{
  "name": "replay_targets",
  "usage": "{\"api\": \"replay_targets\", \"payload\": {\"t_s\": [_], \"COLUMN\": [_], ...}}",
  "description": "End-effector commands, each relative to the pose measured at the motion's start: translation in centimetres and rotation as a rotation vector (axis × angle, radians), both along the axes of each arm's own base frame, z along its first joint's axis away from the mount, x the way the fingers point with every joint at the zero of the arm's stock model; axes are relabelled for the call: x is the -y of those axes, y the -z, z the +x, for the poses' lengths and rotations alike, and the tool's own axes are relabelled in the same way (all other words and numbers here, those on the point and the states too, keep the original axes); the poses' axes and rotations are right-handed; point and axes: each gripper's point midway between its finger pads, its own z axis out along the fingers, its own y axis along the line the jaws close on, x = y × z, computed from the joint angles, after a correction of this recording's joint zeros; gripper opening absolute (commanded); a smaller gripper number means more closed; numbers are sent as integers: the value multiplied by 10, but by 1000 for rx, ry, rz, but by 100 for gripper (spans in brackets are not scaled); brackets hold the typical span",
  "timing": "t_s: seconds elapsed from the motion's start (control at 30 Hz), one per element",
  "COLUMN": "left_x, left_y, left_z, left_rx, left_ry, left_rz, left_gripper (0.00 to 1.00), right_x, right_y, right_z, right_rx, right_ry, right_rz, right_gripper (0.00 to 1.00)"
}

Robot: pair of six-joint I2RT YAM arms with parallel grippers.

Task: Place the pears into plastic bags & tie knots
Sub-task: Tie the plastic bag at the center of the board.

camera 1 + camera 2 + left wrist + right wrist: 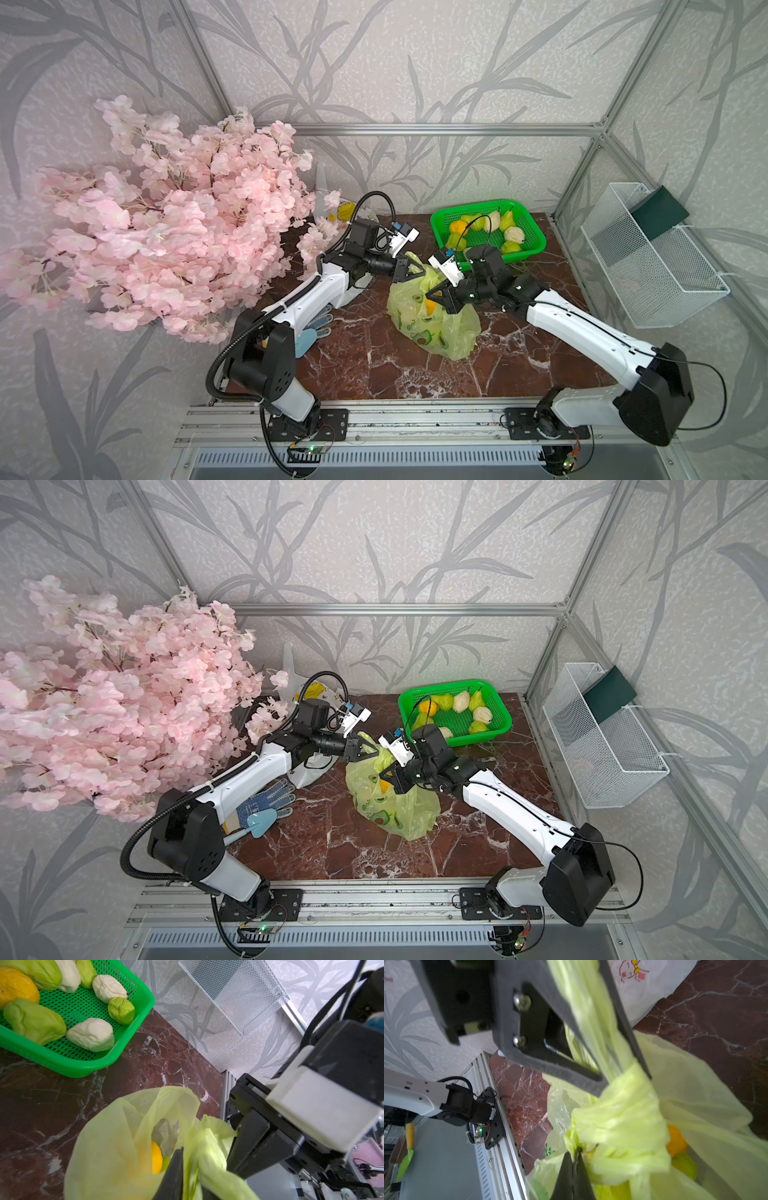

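Stretching inward over yellow-green bag (436, 328), R pincer (431, 293) pinching it, L pincer (419, 269) part-spread round handle (583, 1001)

Setting: robot test cell, dressed as a domestic corner.
Evidence:
- aluminium frame (436, 129) enclosing wallpapered panels (415, 62) with a grey leaf print
- red marble-pattern tabletop (374, 365)
- left arm (307, 299) and right arm (582, 324), white and black, bolted to a slotted rail (415, 419) at the near edge
- bare circuit board (305, 449) with a lit green LED under the rail
- artificial pink blossom branch (166, 216), left
- white wire-mesh basket (665, 270) hung on the right wall
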Motion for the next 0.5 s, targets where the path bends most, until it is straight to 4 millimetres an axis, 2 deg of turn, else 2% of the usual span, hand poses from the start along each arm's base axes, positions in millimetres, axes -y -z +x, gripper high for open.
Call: {"api": "replay_targets", "payload": {"t_s": [0.0,0.13,0.3,0.47], "left_x": [-10,-12,0,8], "left_y": [-15,-11,-10,8], "left_z": [-16,-27,-33,-23], "left_rx": [69,61,79,61], "left_ry": [38,72,110,83], "left_rz": [16,15,5,64], "left_gripper": [29,45,61,69], "right_x": [10,12,10,8], "right_y": [-2,-5,-8,-8], "right_z": [-4,-1,-2,-4], "right_rx": [65,62,65,64], "right_ry": [-46,-46,-59,-72], "right_rz": [-11,5,20,23], "right_gripper": [0,0,0,0]}}
